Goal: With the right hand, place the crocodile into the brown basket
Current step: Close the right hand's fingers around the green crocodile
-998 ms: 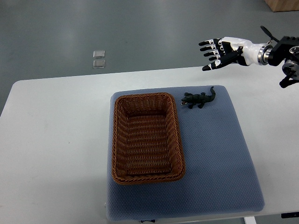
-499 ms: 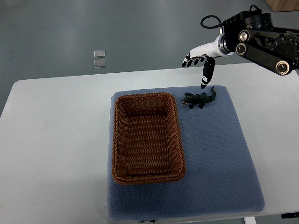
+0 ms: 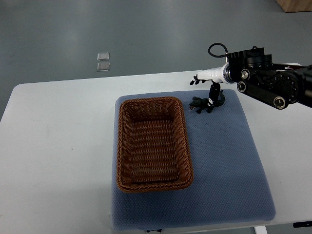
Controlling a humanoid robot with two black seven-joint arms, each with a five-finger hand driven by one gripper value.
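Now your right hand has dropped over the crocodile, fingers spread, nothing gripped yet; the brown basket waits empty.

I think I am in a robot lab or a test room. The floor is bare, grey and a bit shiny. I work at a plain white table with a blue mat on it. My right hand sits on a black metal arm. The corner of a wooden box shows far off.
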